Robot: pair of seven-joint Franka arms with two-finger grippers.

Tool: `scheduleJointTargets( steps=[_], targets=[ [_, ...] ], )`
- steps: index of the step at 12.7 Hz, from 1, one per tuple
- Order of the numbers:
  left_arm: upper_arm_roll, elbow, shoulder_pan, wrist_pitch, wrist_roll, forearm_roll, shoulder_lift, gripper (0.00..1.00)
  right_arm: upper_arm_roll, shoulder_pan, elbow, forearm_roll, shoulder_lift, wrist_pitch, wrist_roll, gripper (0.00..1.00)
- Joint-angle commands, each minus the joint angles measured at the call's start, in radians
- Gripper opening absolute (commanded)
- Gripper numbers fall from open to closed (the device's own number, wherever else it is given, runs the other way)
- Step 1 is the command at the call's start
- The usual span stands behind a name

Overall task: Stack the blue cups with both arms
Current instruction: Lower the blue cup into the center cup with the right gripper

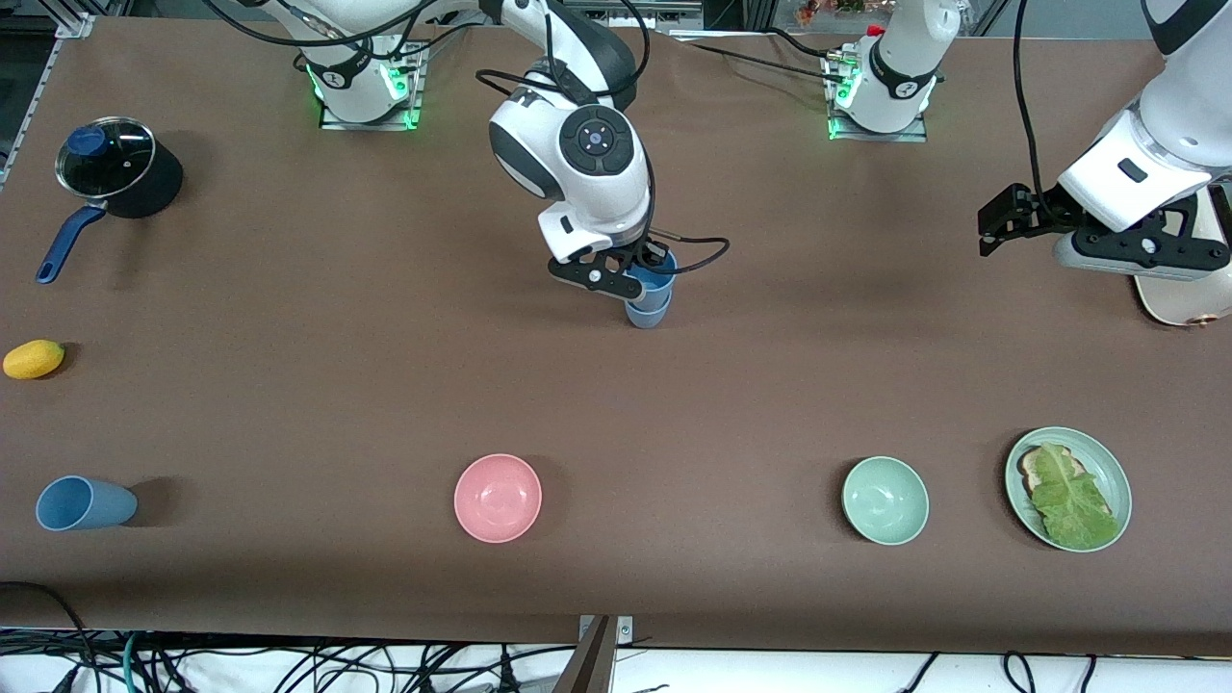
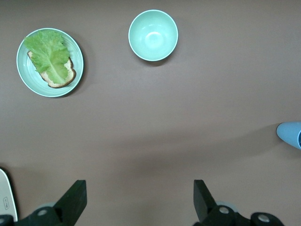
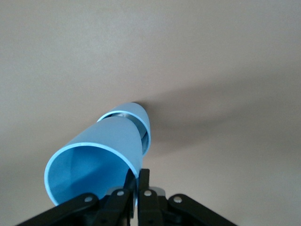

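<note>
Mid table: the right hand pinches the rim of the upper cup, set in a lower cup; bare table all round the stack.
Near edge: lying cup, pink bowl, green bowl and plate stand well apart, with wide gaps between.
Right arm's end: pot and lemon.
Left hand: fingers spread, over bare table.

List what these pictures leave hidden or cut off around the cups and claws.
- Front view: the right claw and its arm cover much of the upper cup; how deep it sits in the lower cup is unclear.
- Left wrist view: the frame edge cuts the left claw.
- Front view: the pan's contents are unreadable.
</note>
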Motion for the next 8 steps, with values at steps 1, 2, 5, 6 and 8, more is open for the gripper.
scheduleJointTargets(
  steps=[1, 2, 5, 6, 8],
  targets=[
    [0.003, 0.024, -0.006, -0.011, 0.011, -0.014, 0.008, 1.00, 0.001, 0.011, 0.036, -0.018, 0.015, -0.025, 0.009, 0.00],
    [0.003, 0.024, -0.006, -0.011, 0.011, -0.014, 0.008, 1.00, 0.001, 0.011, 0.040, -0.018, 0.015, -0.031, 0.008, 0.00],
    [0.004, 0.024, -0.006, -0.011, 0.013, -0.014, 0.008, 1.00, 0.001, 0.011, 0.041, -0.018, 0.015, -0.033, 0.008, 0.43],
    [0.004, 0.024, -0.006, -0.011, 0.012, -0.014, 0.006, 1.00, 0.001, 0.009, 0.041, -0.016, 0.014, -0.033, 0.008, 0.57],
    [0.004, 0.024, -0.005, -0.013, 0.015, -0.014, 0.006, 1.00, 0.001, 0.005, 0.053, -0.013, 0.011, -0.055, 0.008, 0.62]
  ],
)
